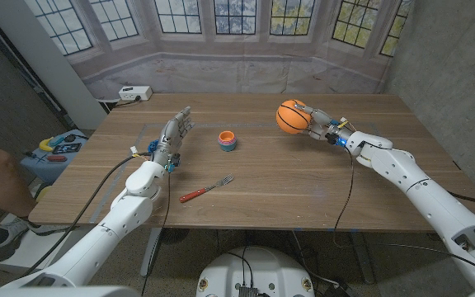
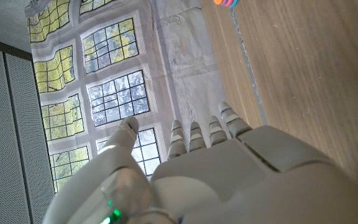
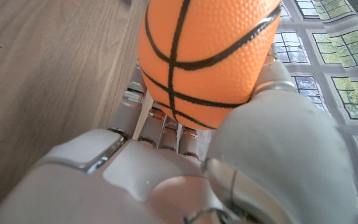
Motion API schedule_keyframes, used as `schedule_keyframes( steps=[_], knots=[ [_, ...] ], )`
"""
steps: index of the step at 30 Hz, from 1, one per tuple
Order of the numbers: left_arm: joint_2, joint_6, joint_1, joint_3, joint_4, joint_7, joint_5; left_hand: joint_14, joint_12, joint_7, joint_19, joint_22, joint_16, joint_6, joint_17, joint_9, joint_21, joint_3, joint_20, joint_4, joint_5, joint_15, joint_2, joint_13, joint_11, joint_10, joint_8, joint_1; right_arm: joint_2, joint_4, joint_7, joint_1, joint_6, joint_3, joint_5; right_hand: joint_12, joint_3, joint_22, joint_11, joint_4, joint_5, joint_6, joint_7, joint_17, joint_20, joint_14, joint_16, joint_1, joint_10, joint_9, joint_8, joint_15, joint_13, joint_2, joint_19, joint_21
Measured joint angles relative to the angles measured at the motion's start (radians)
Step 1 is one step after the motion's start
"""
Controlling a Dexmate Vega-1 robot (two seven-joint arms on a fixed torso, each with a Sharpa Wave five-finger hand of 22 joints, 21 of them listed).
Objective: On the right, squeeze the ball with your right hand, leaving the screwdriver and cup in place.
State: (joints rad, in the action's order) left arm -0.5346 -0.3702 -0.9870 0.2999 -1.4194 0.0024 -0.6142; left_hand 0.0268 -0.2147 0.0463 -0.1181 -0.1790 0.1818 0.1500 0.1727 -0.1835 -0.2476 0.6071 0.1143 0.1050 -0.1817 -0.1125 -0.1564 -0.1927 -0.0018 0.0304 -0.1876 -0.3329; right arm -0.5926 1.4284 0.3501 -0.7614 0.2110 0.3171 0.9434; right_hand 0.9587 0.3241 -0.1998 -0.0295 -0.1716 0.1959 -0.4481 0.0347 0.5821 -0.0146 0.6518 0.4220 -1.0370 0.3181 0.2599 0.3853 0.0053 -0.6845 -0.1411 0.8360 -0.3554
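Orange ball (image 1: 291, 116) gripped in right hand (image 1: 320, 125), fingers wrapped around

R robot hand (image 3: 185, 168) grips ball (image 3: 207, 59).

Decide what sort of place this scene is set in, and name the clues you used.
Probably a robot test room, not a home: a printed window backdrop hangs behind the brown wooden table, cables trail off it, and a white robot hand grips a small orange basketball.

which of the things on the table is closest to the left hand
The stacked cups, just to the right of the left hand; the red-handled fork lies nearer the robot, and the ball is in the right hand.
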Motion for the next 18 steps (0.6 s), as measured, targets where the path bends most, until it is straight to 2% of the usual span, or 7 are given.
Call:
schedule_keyframes(
  steps=[2, 18],
  knots=[
    [0.0, 0.0, -0.001, 0.0, -0.001, 0.0, -0.002, 0.0, 0.0, 0.0, 0.0, 0.0, 0.0, 0.0, 0.0, 0.0, 0.0, 0.0, 0.0, 0.0, 0.0, 0.0, 0.0, 0.0, 0.0, 0.0, 0.0, 0.0, 0.0, 0.006, -0.007, -0.004, 0.002, -0.001, 0.001, 0.0, 0.0, -0.003, 0.007, 0.0, 0.0, -0.008, -0.004, 0.0, -0.007, 0.02, 0.0, -0.006, 0.021, 0.0, 0.0, -0.003, 0.003, -0.006, 0.018, -0.004],
    [-0.01, 0.008, -0.013, -0.008, -0.016, -0.007, -0.012, 0.0, 0.0, 0.0, 0.0, 0.0, 0.0, 0.0, 0.0, 0.0, 0.004, 0.004, 0.0, -0.004, 0.0, 0.0, -0.004, 0.0, 0.0, 0.0, 0.0, 0.004, 0.008, 0.047, -0.102, -0.019, 0.033, -0.007, 0.01, 0.033, -0.001, -0.012, 0.011, -0.001, -0.004, -0.1, -0.042, 0.0, 0.001, 0.066, 0.0, -0.047, 0.057, -0.005, 0.015, 0.002, 0.016, -0.047, 0.046, -0.058]
  ],
)
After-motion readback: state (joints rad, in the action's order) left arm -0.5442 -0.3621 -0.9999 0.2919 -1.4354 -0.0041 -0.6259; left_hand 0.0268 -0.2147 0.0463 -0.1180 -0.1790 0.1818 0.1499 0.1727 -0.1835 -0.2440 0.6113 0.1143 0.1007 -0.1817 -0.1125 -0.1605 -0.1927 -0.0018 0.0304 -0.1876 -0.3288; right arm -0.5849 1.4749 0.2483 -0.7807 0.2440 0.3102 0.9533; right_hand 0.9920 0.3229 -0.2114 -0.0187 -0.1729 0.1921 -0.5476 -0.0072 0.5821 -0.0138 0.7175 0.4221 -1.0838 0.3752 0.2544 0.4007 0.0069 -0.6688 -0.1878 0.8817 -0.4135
